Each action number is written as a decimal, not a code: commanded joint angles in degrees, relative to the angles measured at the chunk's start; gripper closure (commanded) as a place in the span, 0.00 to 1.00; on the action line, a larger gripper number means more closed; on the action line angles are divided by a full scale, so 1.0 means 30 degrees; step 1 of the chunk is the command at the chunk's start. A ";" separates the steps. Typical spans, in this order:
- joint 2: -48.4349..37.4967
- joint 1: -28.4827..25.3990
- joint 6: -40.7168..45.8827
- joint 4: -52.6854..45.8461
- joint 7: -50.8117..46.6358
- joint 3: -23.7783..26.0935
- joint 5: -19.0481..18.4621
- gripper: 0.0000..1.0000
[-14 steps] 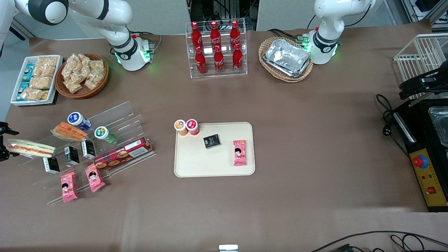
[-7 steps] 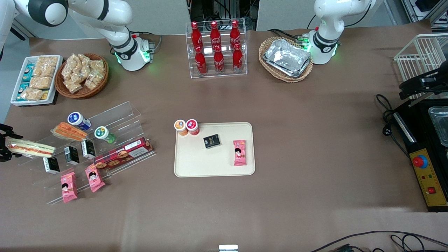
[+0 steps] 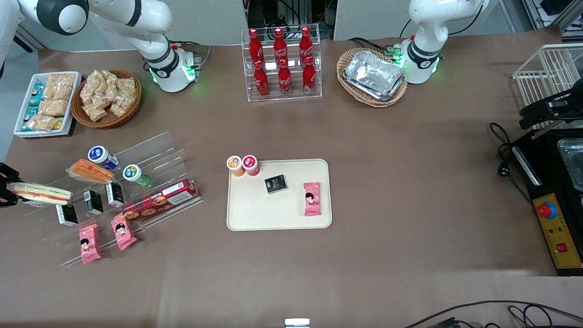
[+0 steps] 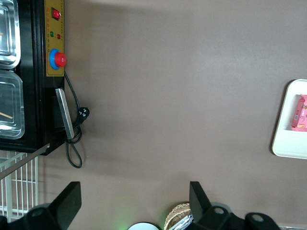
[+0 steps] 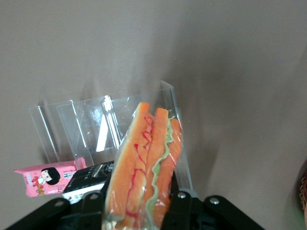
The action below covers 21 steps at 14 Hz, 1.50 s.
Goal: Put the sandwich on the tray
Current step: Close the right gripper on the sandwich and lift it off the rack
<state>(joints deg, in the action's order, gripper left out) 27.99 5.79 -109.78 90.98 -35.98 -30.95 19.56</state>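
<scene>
The sandwich (image 3: 41, 192), a long clear-wrapped wedge of white bread with a red-orange stripe, lies on the upper step of a clear acrylic stand (image 3: 155, 146) toward the working arm's end of the table. My gripper (image 3: 8, 187) is at that end of the sandwich, its black fingers closing on both sides. In the right wrist view the sandwich (image 5: 144, 158) fills the gap in the gripper (image 5: 136, 203), showing orange filling and a green lettuce edge. The cream tray (image 3: 273, 214) lies flat mid-table, well apart from the sandwich.
A shorter orange-striped sandwich (image 3: 89, 170), two small bottles (image 3: 103, 156), black cartons (image 3: 93, 202), a cookie box (image 3: 159, 199) and pink packets (image 3: 89, 243) share the stand. On the tray sit two cups (image 3: 242, 165), a black carton (image 3: 276, 183) and a pink packet (image 3: 312, 198).
The gripper's fingers have drawn together around the sandwich's end. The sandwich has barely shifted on its step.
</scene>
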 commanded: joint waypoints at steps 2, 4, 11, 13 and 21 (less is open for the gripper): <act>-0.0336 0.0004 0.0177 -0.1200 0.0128 0.0063 0.0336 0.55; -0.0629 -0.0142 0.0412 -0.1613 0.0565 0.0151 -0.0392 0.55; -0.1508 -0.2484 0.3370 -0.3927 0.0714 0.0269 -0.2097 0.50; -0.2121 -0.3011 0.3576 -0.3988 0.1995 0.0385 -0.2009 0.51; -0.3501 -0.6379 0.4221 -0.3988 0.3026 0.0677 -0.2009 0.52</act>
<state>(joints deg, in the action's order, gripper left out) 18.81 -10.62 -98.21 79.08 -28.75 -29.40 14.27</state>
